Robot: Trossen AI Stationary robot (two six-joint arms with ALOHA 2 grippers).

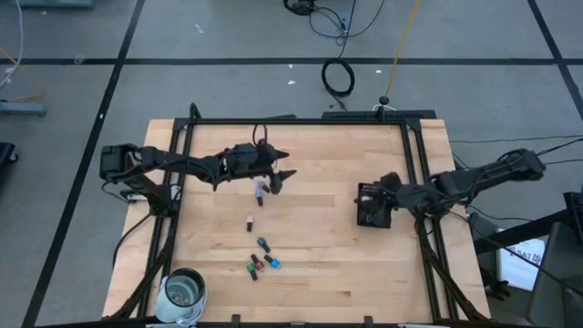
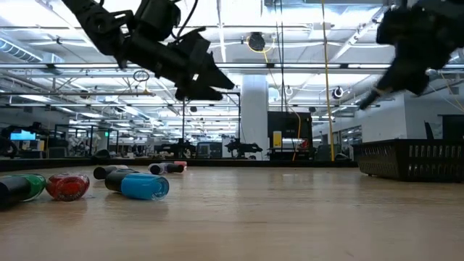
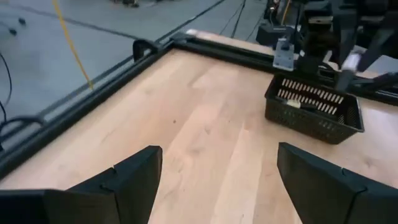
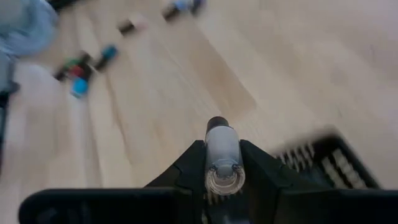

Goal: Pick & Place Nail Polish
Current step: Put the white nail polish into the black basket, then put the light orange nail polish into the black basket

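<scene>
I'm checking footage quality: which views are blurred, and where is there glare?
Right wrist view: the table and loose bottles are smeared, while the clear bottle in the right gripper stays sharp. Low view: ceiling lights glare; right arm soft. High view and left wrist view: evenly lit, with the left gripper crisp.

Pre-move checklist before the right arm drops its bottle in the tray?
1. Right tool shut on a pale nail polish bottle: ok.
2. Right tool over the black tray: ok in the high view, though the wrist view shows the bottle near the tray's edge.
3. Bottle's height above the tray floor: cannot tell.
4. Left tool open, holding nothing: ok.
5. Left tool clear of the tray, above a loose bottle: ok.
6. Remaining bottles lie away from the tray: ok.
</scene>
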